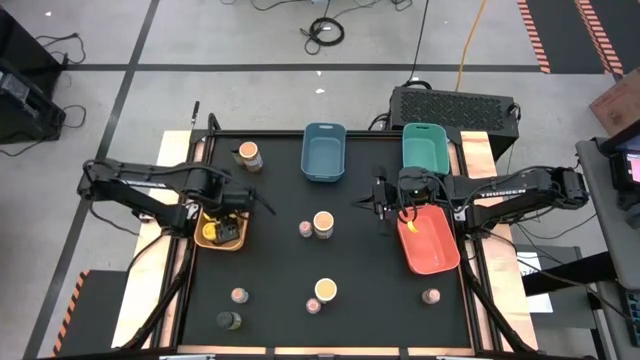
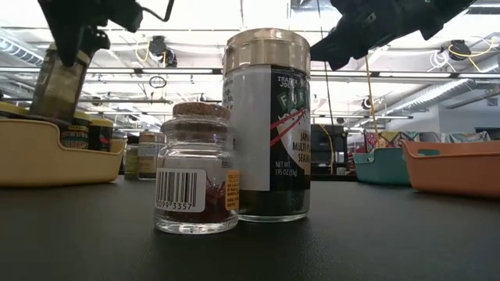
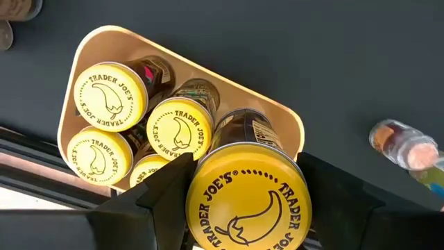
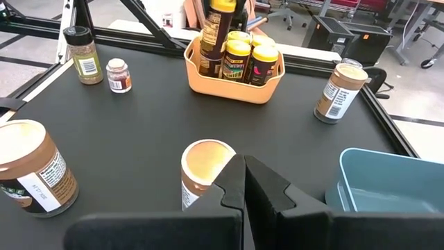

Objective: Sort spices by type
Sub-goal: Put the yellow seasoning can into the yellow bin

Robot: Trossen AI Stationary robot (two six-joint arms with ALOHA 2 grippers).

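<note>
An orange bin (image 1: 207,238) at the table's left edge holds several yellow-lidded spice jars (image 3: 109,96). My left gripper (image 1: 222,222) points down over the bin, shut on another yellow-lidded jar (image 3: 246,201). That jar's lower end (image 2: 56,117) is at about the height of the bin's rim. Tan-topped jars (image 1: 323,223), tiny pink-topped jars (image 1: 239,296) and a dark olive jar (image 1: 229,320) stand upright, scattered over the black table. My right gripper (image 4: 244,182) is shut on nothing and hovers at the red bin's (image 1: 432,245) far left corner. My left gripper pinches the jar at its top between its two fingers, one finger (image 3: 163,187) on either side of the yellow lid (image 3: 201,182). The fingers come from above and point down. The jar hangs below them, slightly tilted, over the bin's corner (image 3: 295,121).
A blue bin (image 1: 323,152) and a teal bin (image 1: 430,146) stand at the far edge and the red bin at the right. A tall tan-topped jar (image 2: 268,125) and a small cork-topped jar (image 2: 195,168) stand together near the table's front middle.
</note>
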